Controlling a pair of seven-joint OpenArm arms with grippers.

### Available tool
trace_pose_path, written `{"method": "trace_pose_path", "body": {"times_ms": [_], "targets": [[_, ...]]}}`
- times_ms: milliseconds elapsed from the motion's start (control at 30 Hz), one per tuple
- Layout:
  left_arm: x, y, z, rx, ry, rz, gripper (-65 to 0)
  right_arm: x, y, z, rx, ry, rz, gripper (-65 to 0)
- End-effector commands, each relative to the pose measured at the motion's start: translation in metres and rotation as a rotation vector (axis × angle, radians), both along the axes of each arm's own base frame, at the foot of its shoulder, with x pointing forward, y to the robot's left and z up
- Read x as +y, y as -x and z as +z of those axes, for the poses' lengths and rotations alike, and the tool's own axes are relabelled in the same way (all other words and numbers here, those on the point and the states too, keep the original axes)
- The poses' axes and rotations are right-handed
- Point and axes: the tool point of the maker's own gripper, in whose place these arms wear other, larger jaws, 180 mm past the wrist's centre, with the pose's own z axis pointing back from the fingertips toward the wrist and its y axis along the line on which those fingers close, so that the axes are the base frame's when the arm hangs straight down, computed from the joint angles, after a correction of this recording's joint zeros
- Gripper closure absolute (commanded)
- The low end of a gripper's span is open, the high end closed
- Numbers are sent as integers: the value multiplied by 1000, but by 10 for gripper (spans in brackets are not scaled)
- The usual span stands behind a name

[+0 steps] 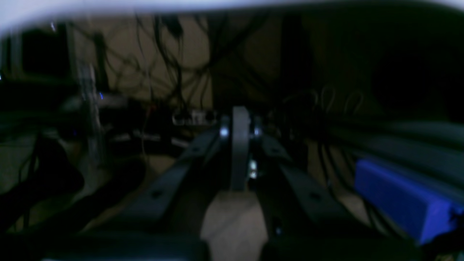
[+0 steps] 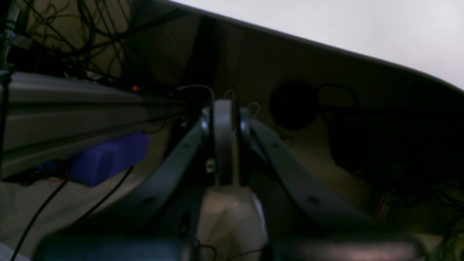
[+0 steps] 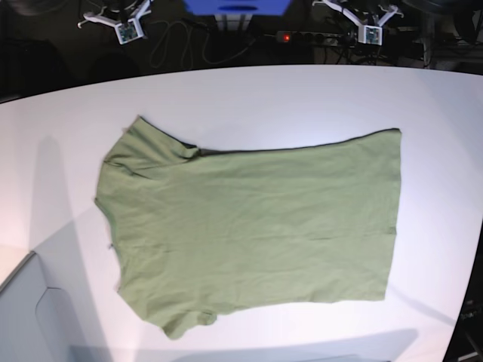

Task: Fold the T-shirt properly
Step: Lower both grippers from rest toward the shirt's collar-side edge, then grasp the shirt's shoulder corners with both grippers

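Observation:
The olive-green T-shirt (image 3: 256,226) lies spread flat on the white table (image 3: 249,90), neck end to the left and hem to the right. One sleeve points to the upper left and the other to the lower left. My left gripper (image 3: 370,30) and my right gripper (image 3: 127,29) hang beyond the table's far edge, well clear of the shirt. In the left wrist view my left gripper (image 1: 239,132) has its fingers together with nothing between them. In the right wrist view my right gripper (image 2: 223,121) stands the same way. The shirt is out of both wrist views.
A blue box (image 3: 238,6) sits behind the table between the arms and also shows in the wrist views (image 1: 402,199) (image 2: 105,159). A power strip with a red light (image 3: 302,36) and loose cables lie behind the far edge. A grey panel (image 3: 30,317) stands at the near left corner.

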Motion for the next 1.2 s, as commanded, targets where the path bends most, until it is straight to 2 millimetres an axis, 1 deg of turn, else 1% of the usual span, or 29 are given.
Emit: {"method": "trace_pose_path", "body": {"times_ms": [0,67,100,167,267,333,367,400,533,633,700,800,933,1033,1167], "targets": [[5,-5,11,-34,-18,1,0,4,-3,7,-25,-16,3,-1],[8,-13,16,-59,-28,4,0,6,-14,8,-55,-23,-17,-5],[11,-19,18,-76,-35,6,0,7,-19,9,-69,-26,-23,-18],[15,-30,21,-107,-45,11,0,9,-29,11,-98,-34,-33,-71],[24,-45,26,-150,-66,24,0,13,-47,14,-146,-51,-55,-180],[28,-57,30,-185,-48,55,0,16,-60,18,-181,-61,-66,-246],[33,-64,32,-208,-33,83,-12,16,-67,20,-202,-65,-67,-269],[39,-70,37,-234,-22,114,-46,18,-74,22,-219,-70,-57,-285],[60,-94,52,-327,-1,192,-198,24,-95,29,-276,-85,-23,-301],[72,-109,62,-383,-11,218,-255,23,-110,34,-318,-84,-19,-301],[78,-118,63,-405,-21,231,-261,21,-122,39,-351,-78,-20,-301],[88,-127,48,-404,-10,272,-261,19,-137,42,-363,-62,-22,-301],[107,-137,34,-413,-11,349,-264,13,-152,38,-323,-27,-28,-301],[113,-151,23,-420,6,377,-264,11,-158,37,-307,-13,-31,-300],[119,-171,20,-445,15,392,-264,10,-162,39,-315,-10,-30,-301]]}}
